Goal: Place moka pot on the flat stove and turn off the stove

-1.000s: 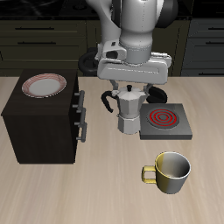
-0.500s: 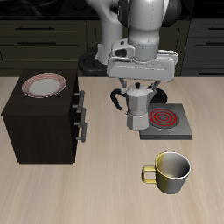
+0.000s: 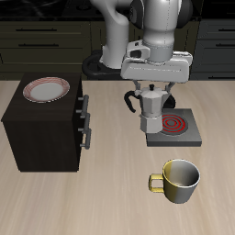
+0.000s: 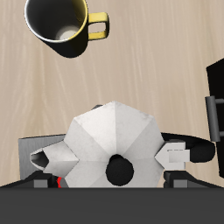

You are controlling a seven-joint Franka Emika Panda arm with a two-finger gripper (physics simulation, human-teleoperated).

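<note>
Moka pot carried over the stove's edge

Exterior view: the gripper [image 3: 152,89] is clamped on the top of the moka pot [image 3: 151,110], which hangs over the flat stove [image 3: 173,129] at its edge nearest the dark cabinet [image 3: 43,127]; a yellow mug [image 3: 178,180] stands nearer the table's front edge. Wrist view: the moka pot [image 4: 109,140] sits between the fingers [image 4: 171,157], mug [image 4: 63,24] beyond.

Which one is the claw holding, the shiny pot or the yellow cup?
The shiny silver moka pot. The claw grips it from above, over the flat stove's edge, while the yellow mug stands alone nearer the table's front edge.
</note>
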